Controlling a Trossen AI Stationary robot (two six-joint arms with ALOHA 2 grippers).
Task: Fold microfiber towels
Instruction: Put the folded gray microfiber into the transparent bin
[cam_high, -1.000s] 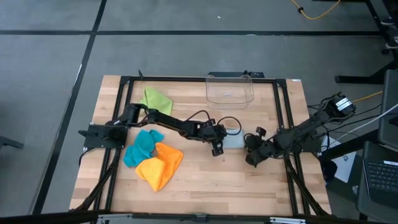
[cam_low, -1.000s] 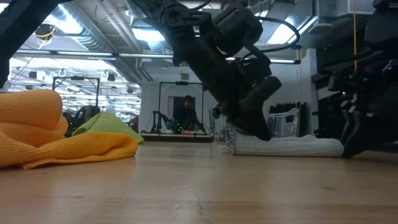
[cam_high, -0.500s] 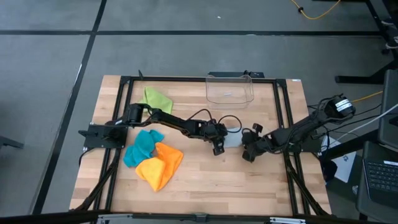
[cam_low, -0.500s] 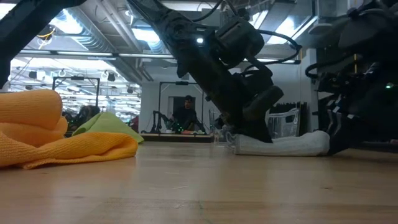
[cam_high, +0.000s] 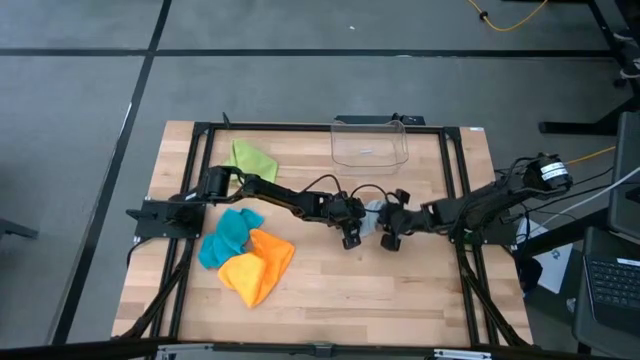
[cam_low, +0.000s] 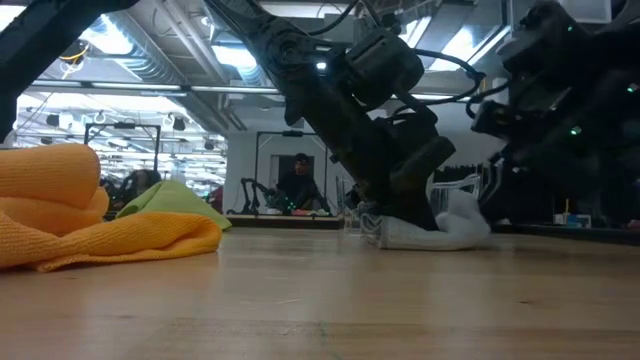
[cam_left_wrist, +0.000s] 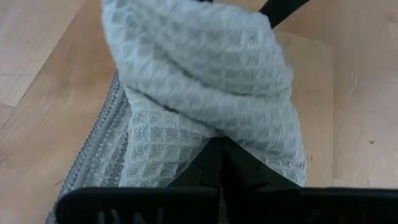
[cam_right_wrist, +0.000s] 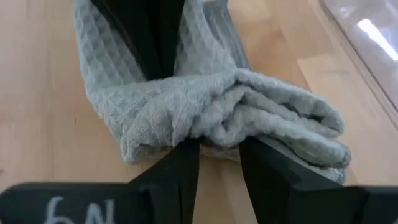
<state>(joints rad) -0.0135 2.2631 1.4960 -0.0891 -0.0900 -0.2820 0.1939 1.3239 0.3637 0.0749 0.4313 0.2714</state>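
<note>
The light grey towel (cam_high: 372, 213) lies at the table's centre between my two grippers. My left gripper (cam_left_wrist: 214, 169) reaches in from the left, shut, with its fingers on the towel (cam_low: 440, 228). My right gripper (cam_right_wrist: 219, 149) comes from the right and grips the towel's bunched right end, doubled over toward the left. The lime green towel (cam_high: 252, 160), teal towel (cam_high: 230, 235) and orange towel (cam_high: 258, 265) lie crumpled on the table's left half, touched by no gripper. My left gripper presses its shut fingers (cam_left_wrist: 214, 155) down on the towel's lower layer (cam_left_wrist: 149, 155), slanting down from the table's left. The folded-over part (cam_left_wrist: 205, 68) drapes over their tips and hides them. My right gripper pinches a bunched fold of several layers (cam_right_wrist: 217, 127) between its two fingers, slanting down from the table's right. That end is raised and doubled over the part lying on the table.
A clear plastic bin (cam_high: 370, 145) stands at the table's far edge, behind the grey towel. A dark frame (cam_high: 455, 190) runs along the table's sides. In the low view the orange towel (cam_low: 90, 215) and the green one (cam_low: 175, 200) lie at the left.
My right gripper has moved toward the table's left, carrying the grey towel's right end over toward my left gripper. The towel, long and flat before, is now doubled and shorter; its left part has stayed in place. My left gripper sank slightly onto the towel.
</note>
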